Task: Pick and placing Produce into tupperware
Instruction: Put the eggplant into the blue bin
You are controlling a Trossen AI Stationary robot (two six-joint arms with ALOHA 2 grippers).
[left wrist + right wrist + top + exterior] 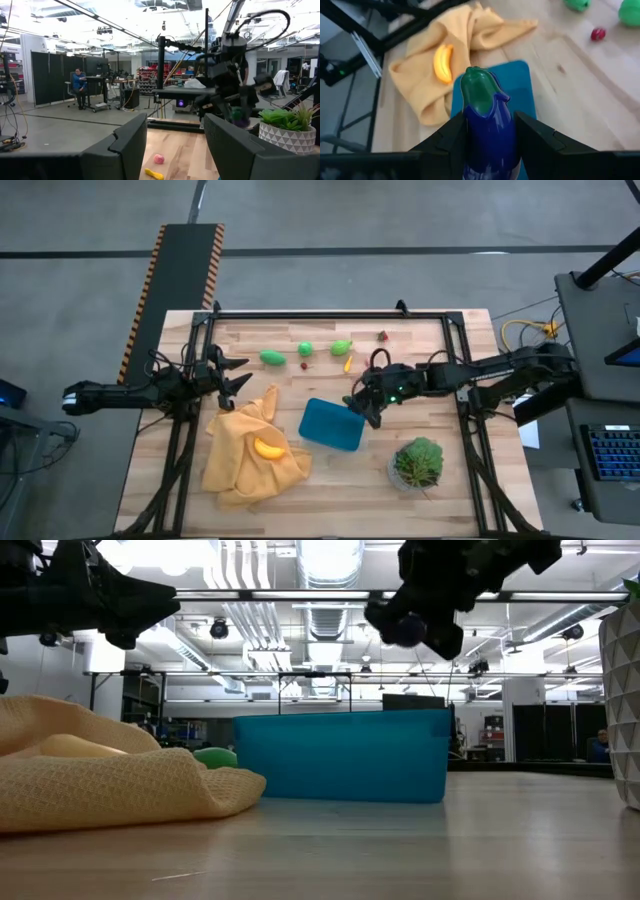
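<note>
1. Hovering at the right edge of the tupperware (pixel 331 424), the right gripper (pixel 366 406) has its jaws clenched on a purple eggplant (pixel 487 127); bare counter (pixel 480 490) lies beyond.
2. Left gripper (pixel 232 376), jaws released and empty, waits above the yellow cloth (pixel 240 460) at the counter's left.
3. Banana (pixel 268 447) lies on the cloth; green produce (pixel 272 357) sits along the far side.
4. Low view crops both arms; a workshop shows behind.

Purple eggplant (pixel 487 125) clamped above teal tupperware (pixel 331 424), banana (pixel 268 447) on cloth
</note>
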